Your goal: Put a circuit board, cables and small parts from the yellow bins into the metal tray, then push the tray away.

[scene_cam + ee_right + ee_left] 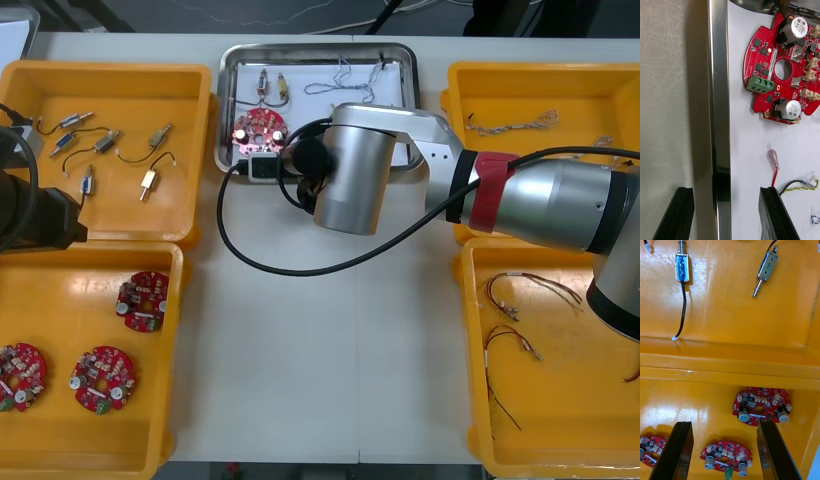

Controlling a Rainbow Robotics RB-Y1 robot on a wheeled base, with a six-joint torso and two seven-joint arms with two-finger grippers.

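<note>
The right gripper [726, 190] stands wide, straddling the metal tray [719, 93] rim beside the circuit board [780, 71] lying inside. Pushing off-centre could skew the tray, or the inner finger could drag a cable [773, 161]. The left gripper [724, 425], also wide, waits left of the tray.

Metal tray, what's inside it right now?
A red circuit board, two small metal parts and cables in several colours on white lining. The right gripper straddles the tray's rim; its arm hides the near right part. Left gripper hovers over yellow bins.
</note>
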